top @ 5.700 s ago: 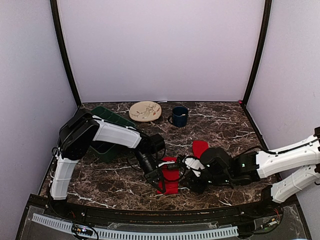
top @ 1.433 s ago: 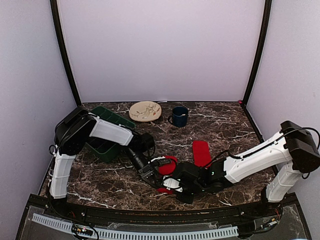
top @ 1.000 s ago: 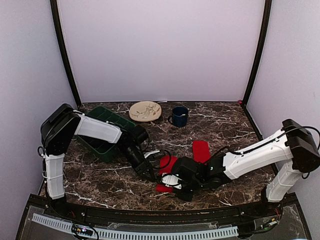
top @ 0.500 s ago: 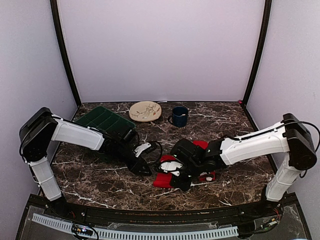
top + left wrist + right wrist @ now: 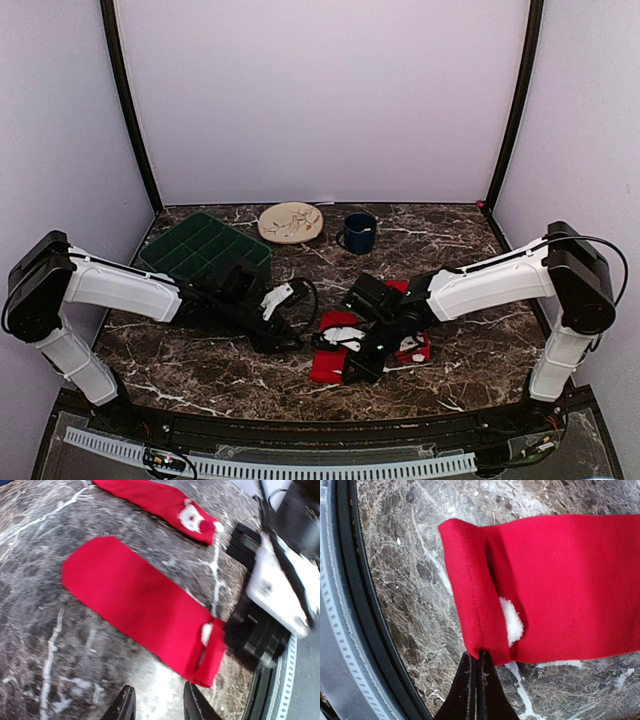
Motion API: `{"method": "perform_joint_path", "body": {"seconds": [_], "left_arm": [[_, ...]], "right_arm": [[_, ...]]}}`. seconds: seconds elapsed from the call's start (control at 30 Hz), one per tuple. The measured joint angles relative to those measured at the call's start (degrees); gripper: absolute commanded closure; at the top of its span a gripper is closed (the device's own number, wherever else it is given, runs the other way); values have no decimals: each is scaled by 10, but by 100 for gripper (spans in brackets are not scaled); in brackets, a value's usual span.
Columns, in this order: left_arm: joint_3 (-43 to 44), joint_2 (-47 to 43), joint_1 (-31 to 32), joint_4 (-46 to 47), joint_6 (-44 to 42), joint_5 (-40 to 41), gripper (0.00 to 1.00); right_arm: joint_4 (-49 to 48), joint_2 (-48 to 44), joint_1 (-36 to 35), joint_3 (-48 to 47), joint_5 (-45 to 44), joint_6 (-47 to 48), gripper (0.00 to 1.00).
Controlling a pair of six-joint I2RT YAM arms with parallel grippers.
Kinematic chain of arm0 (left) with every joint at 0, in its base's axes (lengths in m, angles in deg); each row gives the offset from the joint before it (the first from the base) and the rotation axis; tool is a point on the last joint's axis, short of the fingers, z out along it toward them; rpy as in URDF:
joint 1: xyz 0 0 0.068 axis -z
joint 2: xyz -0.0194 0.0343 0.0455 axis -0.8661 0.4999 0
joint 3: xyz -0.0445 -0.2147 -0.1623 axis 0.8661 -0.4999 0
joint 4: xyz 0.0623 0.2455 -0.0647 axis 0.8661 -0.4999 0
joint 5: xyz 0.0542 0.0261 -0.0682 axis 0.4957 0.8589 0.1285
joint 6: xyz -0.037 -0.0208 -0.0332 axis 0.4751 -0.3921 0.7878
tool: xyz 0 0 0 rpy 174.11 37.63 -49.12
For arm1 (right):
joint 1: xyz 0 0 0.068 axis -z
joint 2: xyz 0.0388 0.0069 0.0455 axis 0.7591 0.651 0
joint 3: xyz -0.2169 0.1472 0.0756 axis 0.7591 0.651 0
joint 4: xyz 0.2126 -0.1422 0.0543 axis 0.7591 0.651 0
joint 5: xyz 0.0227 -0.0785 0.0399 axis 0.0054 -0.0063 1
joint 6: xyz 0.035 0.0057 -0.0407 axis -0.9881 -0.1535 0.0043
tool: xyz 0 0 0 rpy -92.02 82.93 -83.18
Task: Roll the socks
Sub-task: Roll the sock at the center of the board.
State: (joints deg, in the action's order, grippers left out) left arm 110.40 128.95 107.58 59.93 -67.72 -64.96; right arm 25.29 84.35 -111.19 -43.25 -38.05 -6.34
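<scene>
One red sock (image 5: 135, 605) lies flat on the marble table, its near end folded over onto itself (image 5: 475, 605) with a white tuft showing (image 5: 511, 622). My right gripper (image 5: 479, 656) is shut on the edge of that folded end; in the top view it (image 5: 355, 362) sits over the sock (image 5: 326, 362). The second red sock (image 5: 160, 500), with a white Santa pattern (image 5: 192, 519), lies beyond it and is partly under the right arm in the top view (image 5: 414, 346). My left gripper (image 5: 159, 707) is open and empty, just left of the sock (image 5: 284, 342).
A green compartment tray (image 5: 203, 248) stands at the back left, a beige plate (image 5: 291, 221) and a dark blue mug (image 5: 359, 232) at the back middle. The black front rail (image 5: 350, 605) runs close beside the sock's folded end.
My left arm has let go of the sock and drawn back to the left, lying low over the table. My right gripper has come down and closed on the sock's folded end, and the sock now lies flat.
</scene>
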Motion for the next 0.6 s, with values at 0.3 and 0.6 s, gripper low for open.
{"method": "perform_joint_path", "body": {"seconds": [0.3,0.6], "left_arm": [[-48,-63,51,35,-7,52,67],[-56,-77,85,38,-37,62,66]], "right_arm": [[7,0,33,-9,65,-9,100],[21,26,52,-28,119,-12,100]]}}
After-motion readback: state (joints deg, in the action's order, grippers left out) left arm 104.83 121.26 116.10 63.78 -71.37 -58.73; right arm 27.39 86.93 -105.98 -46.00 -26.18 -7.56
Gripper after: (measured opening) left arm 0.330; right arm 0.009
